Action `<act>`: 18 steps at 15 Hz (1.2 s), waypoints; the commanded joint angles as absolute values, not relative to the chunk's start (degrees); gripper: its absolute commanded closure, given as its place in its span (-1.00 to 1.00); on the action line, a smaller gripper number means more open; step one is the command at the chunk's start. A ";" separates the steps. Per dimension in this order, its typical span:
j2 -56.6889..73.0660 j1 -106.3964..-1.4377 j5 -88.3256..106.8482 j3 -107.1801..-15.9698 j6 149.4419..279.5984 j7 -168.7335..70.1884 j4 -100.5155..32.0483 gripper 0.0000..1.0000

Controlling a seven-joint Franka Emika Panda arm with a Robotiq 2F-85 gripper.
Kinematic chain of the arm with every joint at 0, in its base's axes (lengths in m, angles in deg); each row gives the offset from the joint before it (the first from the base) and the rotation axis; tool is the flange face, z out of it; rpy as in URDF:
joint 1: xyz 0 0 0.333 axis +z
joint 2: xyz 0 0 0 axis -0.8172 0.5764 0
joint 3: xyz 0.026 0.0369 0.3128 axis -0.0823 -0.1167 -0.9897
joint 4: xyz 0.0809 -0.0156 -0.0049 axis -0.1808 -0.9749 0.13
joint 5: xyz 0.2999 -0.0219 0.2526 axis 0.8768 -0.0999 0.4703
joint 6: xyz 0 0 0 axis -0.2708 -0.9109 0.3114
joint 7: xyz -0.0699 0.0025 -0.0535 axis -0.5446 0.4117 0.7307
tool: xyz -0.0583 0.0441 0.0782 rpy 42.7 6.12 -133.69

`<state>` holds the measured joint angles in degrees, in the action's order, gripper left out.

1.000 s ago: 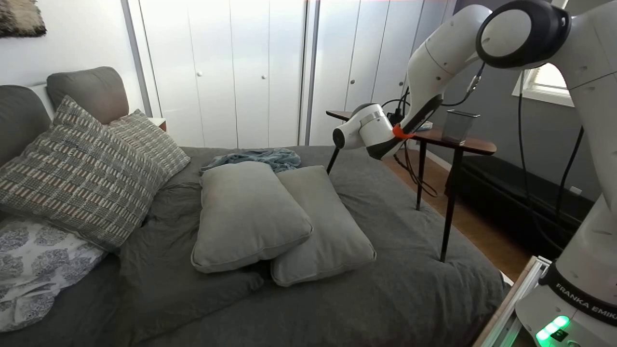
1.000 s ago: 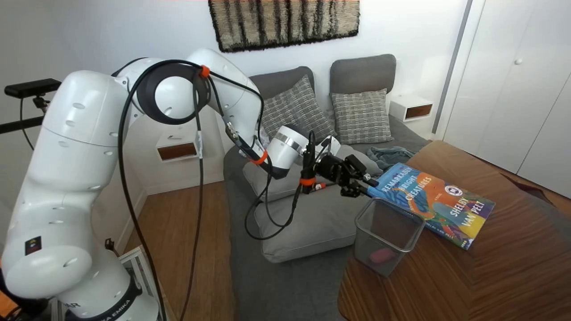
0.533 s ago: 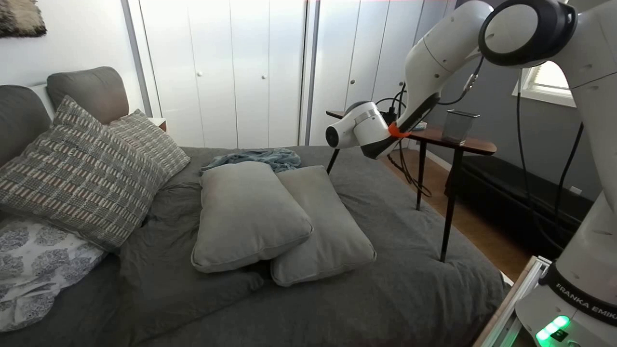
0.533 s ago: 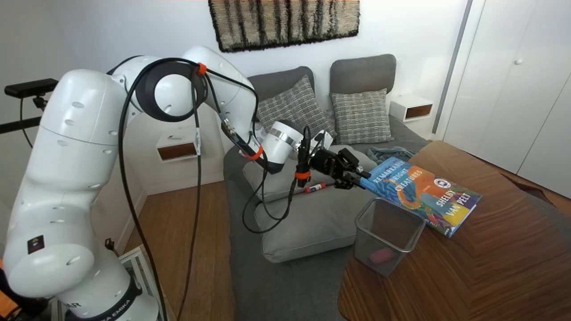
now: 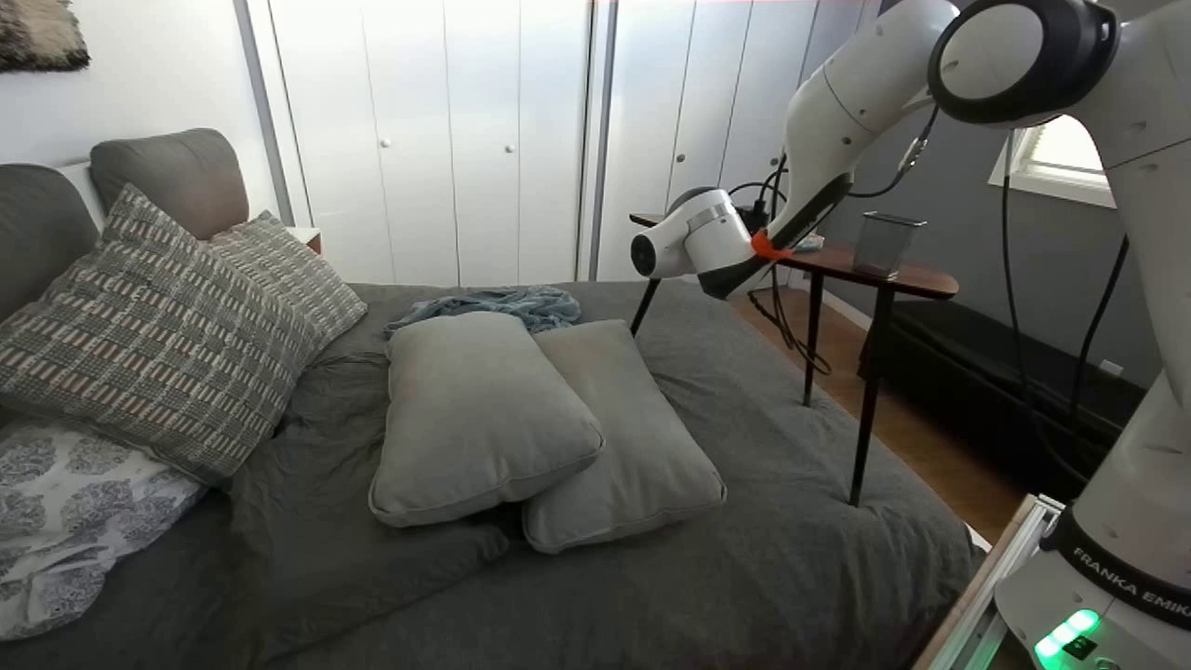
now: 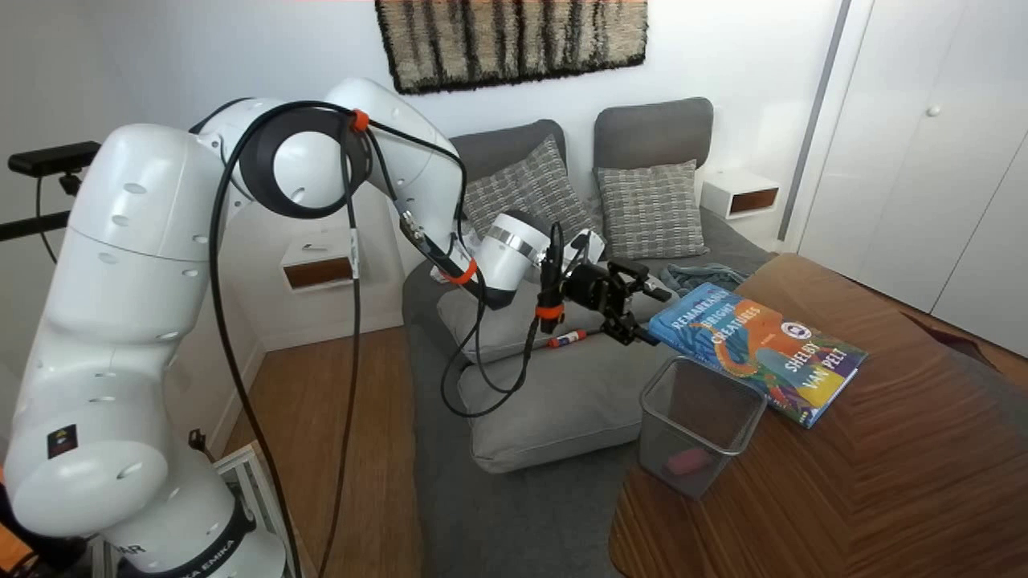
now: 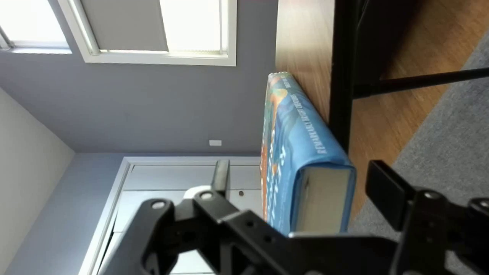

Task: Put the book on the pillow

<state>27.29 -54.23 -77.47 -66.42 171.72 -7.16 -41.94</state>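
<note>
The blue and orange book [image 6: 755, 345] lies face up on the wooden table, one corner jutting past the edge on the bed side. My gripper [image 6: 658, 317] is at that corner, jaws parted. In the wrist view the book's blue spine and page end [image 7: 324, 198] show between the jaws of the gripper [image 7: 298, 168], with a gap on each side. Two plain grey pillows lie overlapping on the bed: the upper pillow [image 5: 484, 419] partly covers the lower pillow [image 5: 619, 447]. In an exterior view the wrist hides the gripper.
The table [image 6: 883, 490] stands over the bed's end on thin dark legs. A mesh bin [image 6: 703, 429] with a pink item inside stands close beside the book. A glue stick [image 6: 567, 338] lies by the pillows. Patterned cushions [image 5: 177, 335] lean at the headboard.
Between one second and half a second ago, the book slid toward the bed with my gripper shut on its corner. Since then the jaws have spread apart and the book has stayed put.
</note>
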 commanded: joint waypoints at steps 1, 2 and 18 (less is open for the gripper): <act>27.06 -55.87 -77.04 -65.79 173.62 -8.56 -40.16 -1.00; 27.34 -56.33 -76.98 -65.56 173.84 -9.05 -39.30 -1.00; 28.70 -55.90 -75.78 -64.92 174.60 -12.33 -35.76 0.78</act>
